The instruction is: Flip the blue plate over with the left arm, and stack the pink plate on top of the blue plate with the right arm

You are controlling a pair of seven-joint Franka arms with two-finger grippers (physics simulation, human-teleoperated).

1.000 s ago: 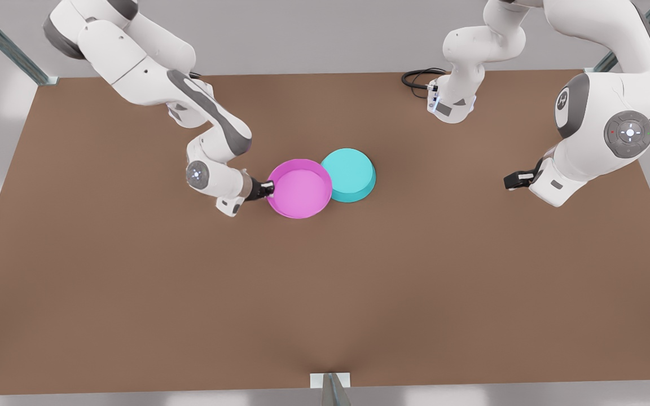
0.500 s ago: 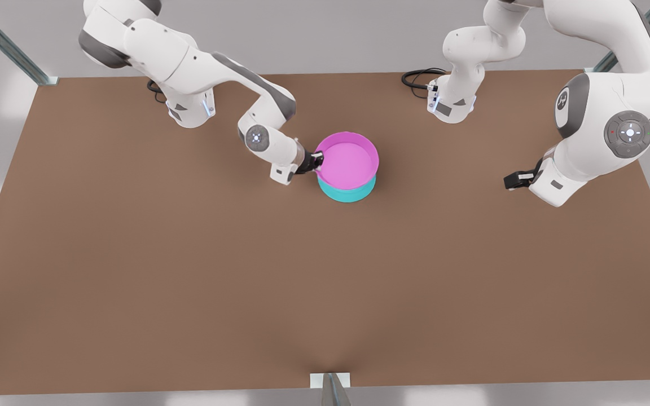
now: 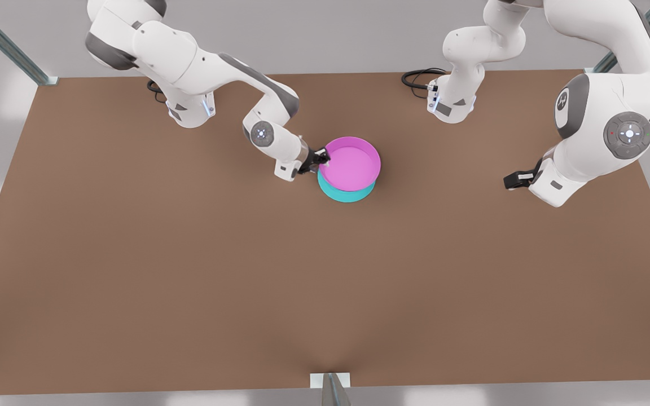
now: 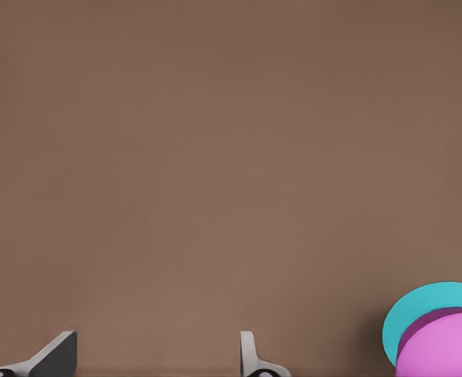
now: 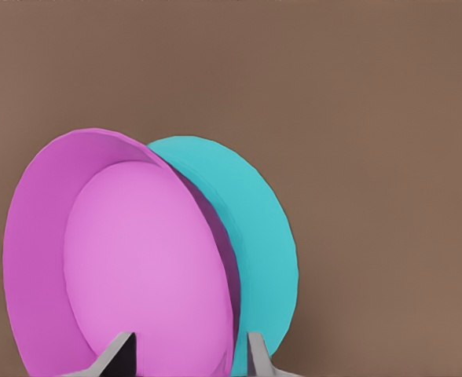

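Observation:
The pink plate (image 3: 350, 163) sits open side up over the blue plate (image 3: 347, 195), near the table's middle, covering most of it. I cannot tell whether they touch. My right gripper (image 3: 320, 160), on the front view's left, is partly open around the pink plate's rim. The right wrist view shows the pink plate (image 5: 137, 251) close up between the right gripper (image 5: 188, 357) fingers, with the blue plate (image 5: 256, 228) behind it. My left gripper (image 3: 509, 181) waits open at the front view's right, well away from the plates. The left wrist view has the left gripper (image 4: 157, 357) over bare table, with the blue plate (image 4: 418, 308) and pink plate (image 4: 445, 352) farther off.
The brown table (image 3: 189, 282) stretches wide around the stack. Both arm bases stand along the far edge, with a black cable (image 3: 417, 78) beside one. Metal frame posts (image 3: 3, 42) rise at the far corners, and a bracket (image 3: 329, 381) sits at the near edge.
My right gripper carried the pink plate from beside the blue plate to above it, then lowered it slightly. The left arm has not moved.

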